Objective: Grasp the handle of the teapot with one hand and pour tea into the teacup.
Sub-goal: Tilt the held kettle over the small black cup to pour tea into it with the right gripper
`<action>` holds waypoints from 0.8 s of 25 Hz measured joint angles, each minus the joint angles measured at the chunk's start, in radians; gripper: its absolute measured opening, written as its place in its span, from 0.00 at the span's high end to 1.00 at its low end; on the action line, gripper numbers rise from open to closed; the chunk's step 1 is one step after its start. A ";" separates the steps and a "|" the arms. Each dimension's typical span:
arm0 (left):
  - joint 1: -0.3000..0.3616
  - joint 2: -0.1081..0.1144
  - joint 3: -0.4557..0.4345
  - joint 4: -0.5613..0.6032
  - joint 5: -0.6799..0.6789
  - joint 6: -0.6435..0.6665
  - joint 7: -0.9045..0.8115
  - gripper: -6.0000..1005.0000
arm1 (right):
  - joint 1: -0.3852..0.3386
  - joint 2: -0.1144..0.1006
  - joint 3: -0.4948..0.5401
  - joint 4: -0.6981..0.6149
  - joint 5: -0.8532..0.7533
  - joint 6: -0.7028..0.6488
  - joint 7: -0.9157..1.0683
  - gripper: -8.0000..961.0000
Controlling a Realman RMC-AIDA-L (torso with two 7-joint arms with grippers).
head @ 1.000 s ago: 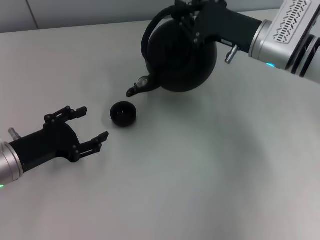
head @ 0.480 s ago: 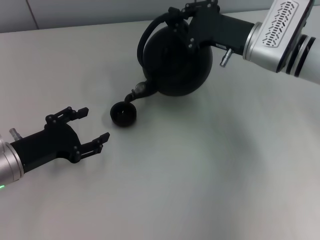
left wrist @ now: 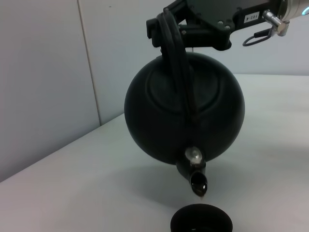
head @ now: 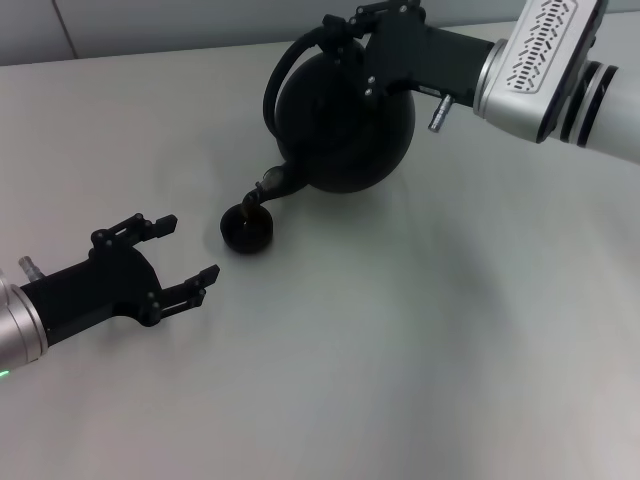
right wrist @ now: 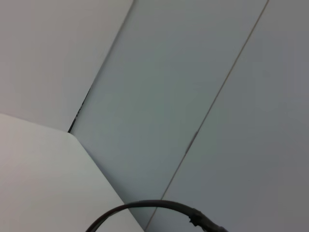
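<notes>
One teapot point(head: 345, 125), clenched at handle point(head: 290, 60) by right end effector point(head: 375, 40), now tipped lower over teacup point(head: 247, 228).

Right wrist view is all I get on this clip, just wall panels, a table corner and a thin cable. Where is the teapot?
Observer: The right gripper holds the teapot by its handle, lifted and tipped spout-down.
Operator: Is the spout lined up with the teacup?
Observer: Yes. In the left wrist view the spout hangs right over the teacup, with a gap between them.
Operator: Any tea coming out?
Observer: A small pale drip shows at the spout's lip; I cannot tell if it is a steady stream.
Operator: And the left arm?
Observer: The left gripper lies open low over the table, beside the teacup and apart from it.
</notes>
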 joint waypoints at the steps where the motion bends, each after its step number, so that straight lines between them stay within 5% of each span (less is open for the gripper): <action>1: 0.000 0.000 0.000 0.000 0.000 0.000 0.000 0.20 | 0.000 0.000 -0.006 -0.002 0.002 0.004 0.001 0.87; 20: 0.000 0.000 0.000 0.000 0.000 0.000 0.000 0.20 | -0.005 0.001 -0.012 -0.010 0.005 0.006 0.012 0.87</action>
